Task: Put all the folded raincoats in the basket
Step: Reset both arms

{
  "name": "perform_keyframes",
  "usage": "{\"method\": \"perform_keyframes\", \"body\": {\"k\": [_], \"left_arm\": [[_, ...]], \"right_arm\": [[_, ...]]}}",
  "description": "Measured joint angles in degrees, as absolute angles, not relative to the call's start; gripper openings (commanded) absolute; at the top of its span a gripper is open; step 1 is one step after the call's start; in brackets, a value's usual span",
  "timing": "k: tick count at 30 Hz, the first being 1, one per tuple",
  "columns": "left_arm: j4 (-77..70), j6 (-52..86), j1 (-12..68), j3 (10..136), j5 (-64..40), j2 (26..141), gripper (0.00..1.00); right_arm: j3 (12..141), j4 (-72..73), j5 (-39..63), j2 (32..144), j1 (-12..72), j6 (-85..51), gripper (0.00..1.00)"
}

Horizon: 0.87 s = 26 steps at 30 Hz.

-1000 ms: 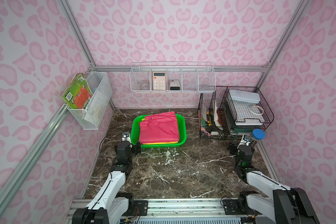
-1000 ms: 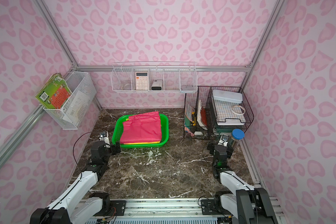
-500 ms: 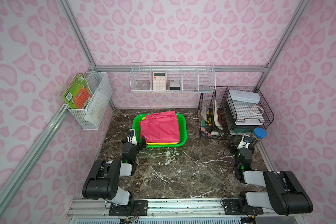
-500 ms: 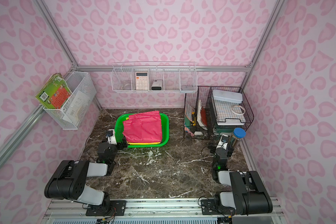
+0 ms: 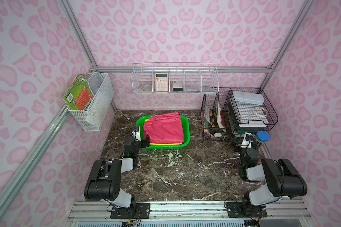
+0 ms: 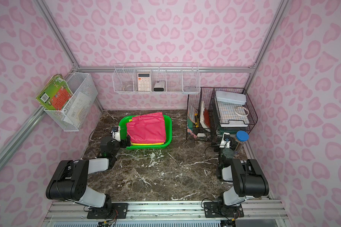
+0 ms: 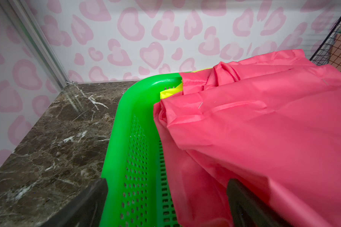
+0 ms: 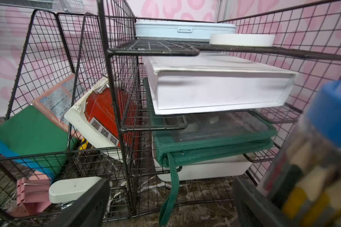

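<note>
The pink folded raincoat (image 5: 163, 129) is lying inside the green basket (image 5: 187, 135), so the job is looking done, and that is why the left claw (image 5: 145, 141) by its corner and the right claw (image 8: 171, 183) by the black rack (image 5: 272, 118) are both hanging wide open, gripping nothing.
</note>
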<state>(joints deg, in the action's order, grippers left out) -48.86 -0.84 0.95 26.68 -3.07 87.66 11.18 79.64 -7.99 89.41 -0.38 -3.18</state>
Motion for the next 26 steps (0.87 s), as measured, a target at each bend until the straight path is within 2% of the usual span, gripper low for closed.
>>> {"method": "perform_keyframes", "body": {"k": [26], "left_arm": [[-48.01, -0.78, 0.97, 27.27, -2.63, 87.85, 0.99]], "right_arm": [[11.46, 78.26, -4.12, 90.02, -0.23, -1.93, 0.99]]}}
